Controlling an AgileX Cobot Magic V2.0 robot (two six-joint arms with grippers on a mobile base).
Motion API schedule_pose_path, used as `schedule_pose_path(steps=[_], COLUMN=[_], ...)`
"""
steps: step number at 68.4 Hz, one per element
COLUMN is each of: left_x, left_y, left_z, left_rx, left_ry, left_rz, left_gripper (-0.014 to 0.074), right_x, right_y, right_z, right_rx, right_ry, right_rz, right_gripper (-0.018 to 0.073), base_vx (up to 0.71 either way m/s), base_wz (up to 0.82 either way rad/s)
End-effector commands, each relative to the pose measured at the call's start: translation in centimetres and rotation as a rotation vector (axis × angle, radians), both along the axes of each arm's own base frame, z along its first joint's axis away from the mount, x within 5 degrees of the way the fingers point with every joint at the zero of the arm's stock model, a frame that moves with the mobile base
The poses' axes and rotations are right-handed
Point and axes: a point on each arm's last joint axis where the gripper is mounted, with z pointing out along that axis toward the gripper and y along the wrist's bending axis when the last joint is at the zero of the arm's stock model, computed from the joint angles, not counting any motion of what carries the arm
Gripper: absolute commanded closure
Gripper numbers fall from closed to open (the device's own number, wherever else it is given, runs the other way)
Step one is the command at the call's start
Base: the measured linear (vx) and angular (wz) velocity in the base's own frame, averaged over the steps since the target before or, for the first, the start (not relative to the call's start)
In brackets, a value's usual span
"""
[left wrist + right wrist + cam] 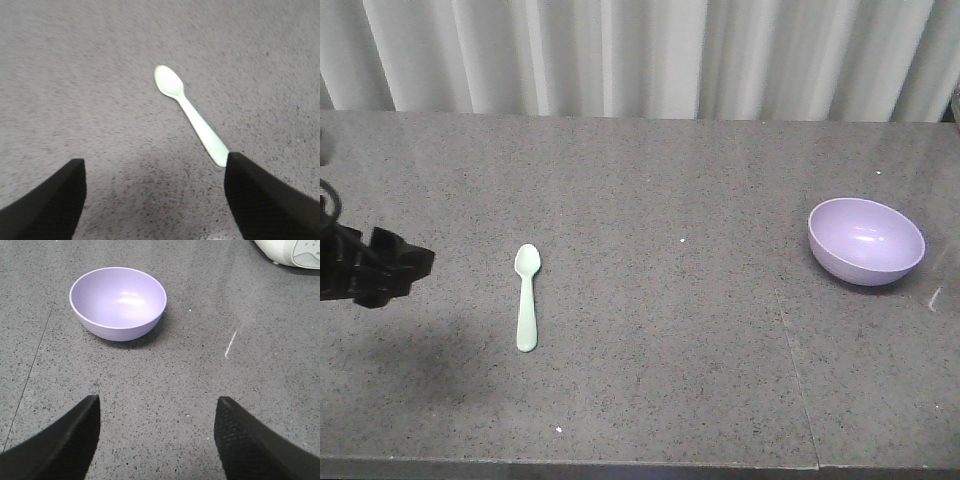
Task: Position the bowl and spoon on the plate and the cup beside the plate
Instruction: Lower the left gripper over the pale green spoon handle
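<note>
A pale mint-green spoon (527, 296) lies flat on the grey table, scoop away from me. In the left wrist view the spoon (191, 114) runs diagonally, its handle end next to the right fingertip (240, 172). My left gripper (155, 167) hovers open above bare table with nothing between its jaws; it shows at the left edge in the front view (395, 268). The lavender bowl (866, 240) stands upright at the right. My right gripper (157, 407) is open and empty, well short of the bowl (118, 302). Plate and cup are out of view.
The grey speckled table (670, 380) has a seam line (800, 380) running front to back on the right. A white appliance base (290, 252) sits at the far right corner in the right wrist view. Pleated white curtains (640, 55) hang behind.
</note>
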Motion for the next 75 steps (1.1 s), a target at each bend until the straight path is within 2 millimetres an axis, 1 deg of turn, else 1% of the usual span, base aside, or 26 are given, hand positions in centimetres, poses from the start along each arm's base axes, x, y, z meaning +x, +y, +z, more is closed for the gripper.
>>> schedule_pose_path(steps=[1, 17, 27, 39, 57, 63, 75], left_x=[1.8, 5.6, 7.8, 10.1, 12.3, 12.9, 13.8], left_y=[-1.5, -5.3, -6.8, -8.2, -10.3, -10.5, -10.9], left_z=[0.6, -1.8, -3.4, -5.0, -6.2, -6.9, -7.6], left_rx=[-0.029, -0.018, -0.011, 0.055, 0.083, 0.088, 0.088], left_ry=[-0.026, 0.083, 0.169, 0.247, 0.312, 0.355, 0.386], left_rz=[-0.032, -0.104, -0.064, -0.017, 0.033, 0.065, 0.092], left_gripper=[0.0041, 0.0041, 0.0041, 0.0042, 0.0049, 0.0075, 0.0128], right_x=[0.4, 0.4, 0.3, 0.3, 0.2, 0.2, 0.2], right_y=[0.0, 0.0, 0.0, 0.0, 0.0, 0.0, 0.0], right_z=[1.5, 1.4, 1.3, 1.2, 1.1, 1.1, 1.1], right_rx=[-0.022, -0.018, -0.018, -0.014, -0.006, -0.006, -0.005], right_ry=[-0.082, -0.072, -0.060, -0.045, -0.038, -0.035, -0.029], right_rz=[0.012, 0.011, 0.010, 0.008, 0.008, 0.007, 0.007], right_gripper=[0.0074, 0.0074, 0.0074, 0.0074, 0.0074, 0.0074, 0.0074], base_vx=[0.00, 0.00, 0.00, 0.00, 0.00, 0.00, 0.00], base_wz=[0.00, 0.00, 0.00, 0.00, 0.00, 0.00, 0.00])
